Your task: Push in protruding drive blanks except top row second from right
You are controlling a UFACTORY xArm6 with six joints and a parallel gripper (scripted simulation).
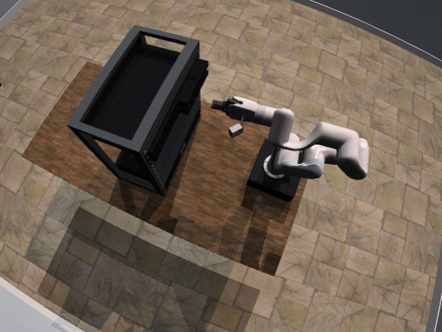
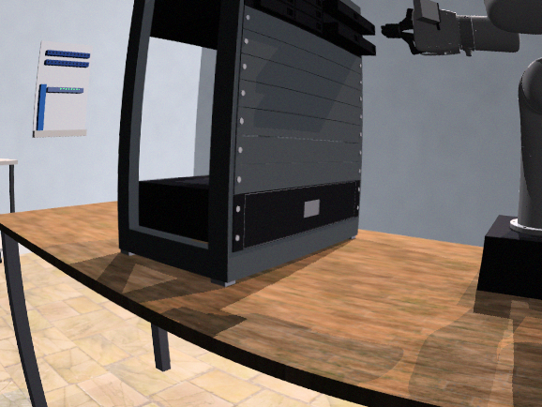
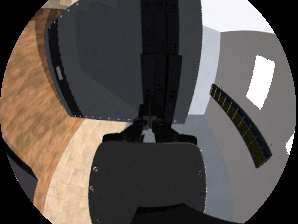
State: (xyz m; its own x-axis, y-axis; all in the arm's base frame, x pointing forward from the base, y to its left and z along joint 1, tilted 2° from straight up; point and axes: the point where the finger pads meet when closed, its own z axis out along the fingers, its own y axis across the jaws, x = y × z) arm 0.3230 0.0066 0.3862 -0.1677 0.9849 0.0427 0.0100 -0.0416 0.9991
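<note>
The hand (image 2: 388, 31) is hanging fully closed with nothing in it, just short of the protruding blanks (image 2: 356, 29). The rack (image 2: 226, 141) is standing upright on the desk (image 2: 328, 300).

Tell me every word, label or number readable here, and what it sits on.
No readable text anywhere.
Wall poster: blue bars and a row of green dots, too small to read.
Grey plate on the rack's bottom unit: blank.
Arm and claw: no markings visible.
</note>
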